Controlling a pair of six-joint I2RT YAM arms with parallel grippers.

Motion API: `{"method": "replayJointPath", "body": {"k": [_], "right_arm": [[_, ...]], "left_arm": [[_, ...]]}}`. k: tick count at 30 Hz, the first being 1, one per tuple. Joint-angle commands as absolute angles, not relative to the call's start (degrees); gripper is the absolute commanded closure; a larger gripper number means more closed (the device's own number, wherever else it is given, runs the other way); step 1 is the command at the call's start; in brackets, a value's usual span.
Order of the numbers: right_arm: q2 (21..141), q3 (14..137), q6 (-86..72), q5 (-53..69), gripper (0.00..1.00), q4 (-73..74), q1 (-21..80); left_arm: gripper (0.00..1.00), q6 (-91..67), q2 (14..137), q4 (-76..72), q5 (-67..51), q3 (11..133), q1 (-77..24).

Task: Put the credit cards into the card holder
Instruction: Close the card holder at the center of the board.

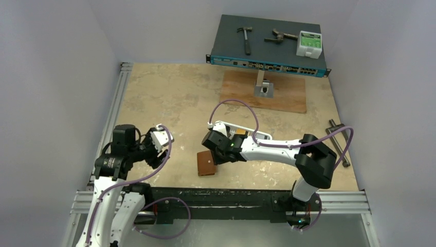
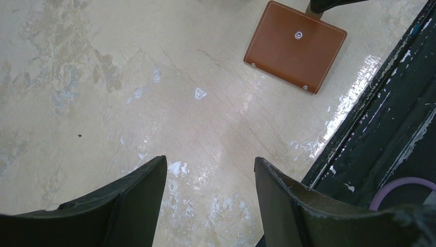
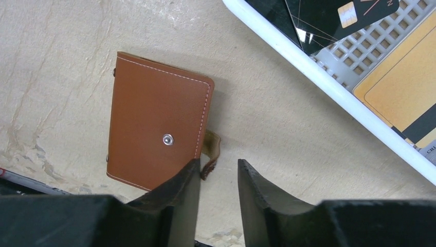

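The brown leather card holder lies shut on the table near the front edge; it also shows in the left wrist view and the right wrist view, its snap tab sticking out at one side. My right gripper hovers just above the tab, jaws a little apart and empty. A black credit card and an orange-yellow credit card lie in the white slotted tray. My left gripper is open and empty over bare table, left of the holder.
A network switch with a hammer, another tool and a white box stands at the back. A wooden board with a metal bracket lies before it. A metal clamp lies at the right. The black front rail runs close by.
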State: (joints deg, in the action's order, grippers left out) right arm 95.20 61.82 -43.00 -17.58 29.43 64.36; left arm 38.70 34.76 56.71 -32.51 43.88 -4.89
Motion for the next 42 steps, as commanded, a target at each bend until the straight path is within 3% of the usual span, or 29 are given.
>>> {"method": "replayJointPath", "body": {"k": [1,7,11,17,22,28,32,42], "right_arm": [[94.7,63.0,-43.3,-19.2,0.73,29.7,63.6],[93.0,61.5,-44.1,-18.6,0.93,29.5,63.2],[92.0,60.1,-44.1,-17.9,0.97,29.0,62.8],[91.5,58.1,-43.1,-17.9,0.99,27.7,62.2],[90.9,56.7,-42.8,-15.0,1.00,23.4,61.2],[90.7,57.6,-42.7,-10.7,1.00,20.3,60.9],[90.5,58.3,-41.9,-9.0,1.00,20.6,60.5],[90.8,55.3,-41.9,-9.2,1.00,21.2,59.1]], "left_arm": [[0.37,40.1,34.7,56.4,-33.0,43.8,-4.6],[0.37,42.1,35.1,55.8,-35.7,43.5,-4.7],[0.36,48.2,33.9,54.6,-38.8,41.5,-7.2],[0.31,62.9,30.3,54.9,-32.4,37.8,-22.3],[0.30,74.5,31.4,51.7,-32.3,34.8,-28.3],[0.26,75.9,45.6,48.2,-26.5,37.9,-37.2],[0.35,73.0,60.3,56.9,-21.8,50.2,-41.1],[0.42,80.1,59.6,45.0,-11.0,41.2,-50.6]]}}
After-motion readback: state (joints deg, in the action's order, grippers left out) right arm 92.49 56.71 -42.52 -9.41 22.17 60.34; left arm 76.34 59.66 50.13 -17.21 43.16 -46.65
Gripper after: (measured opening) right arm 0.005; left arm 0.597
